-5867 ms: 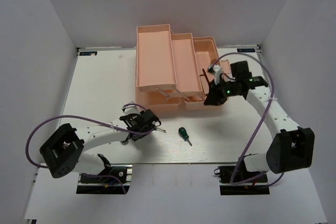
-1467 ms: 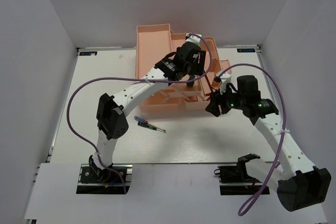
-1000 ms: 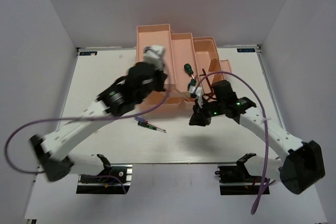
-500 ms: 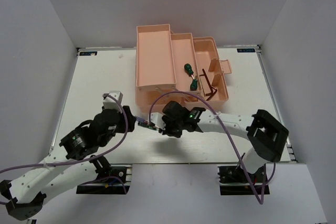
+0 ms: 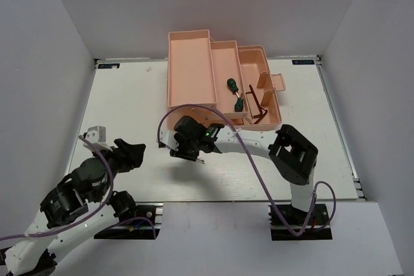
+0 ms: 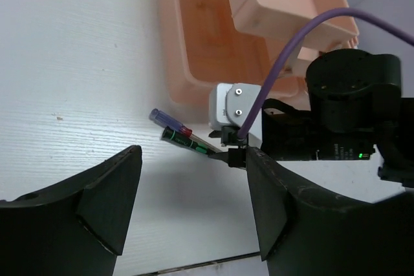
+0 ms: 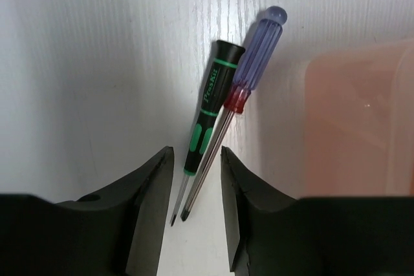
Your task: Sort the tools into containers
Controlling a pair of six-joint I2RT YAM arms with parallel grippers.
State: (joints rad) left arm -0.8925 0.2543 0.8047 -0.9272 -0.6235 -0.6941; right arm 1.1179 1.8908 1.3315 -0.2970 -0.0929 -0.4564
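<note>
A slim blue-and-red-handled screwdriver (image 7: 256,42) and a slim black-and-green one (image 7: 211,106) lie side by side on the white table, next to the peach toolbox (image 5: 191,69). My right gripper (image 7: 195,159) is open, its fingers either side of the two shafts near their tips. In the top view it (image 5: 184,149) covers them. My left gripper (image 6: 193,179) is open and empty, raised at the front left (image 5: 132,151), and sees both slim screwdrivers (image 6: 176,135). Two stubby green screwdrivers (image 5: 229,84) (image 5: 238,103) and dark hex keys (image 5: 259,105) lie in the toolbox trays.
The toolbox wall (image 7: 362,114) stands close behind the slim screwdrivers. The right arm (image 5: 259,147) stretches leftward along the toolbox front. White enclosure walls ring the table (image 5: 129,108).
My left arm has drawn back to the front left, away from the slim screwdrivers. My right gripper has moved left and now sits over them. The green screwdrivers stay in the toolbox.
</note>
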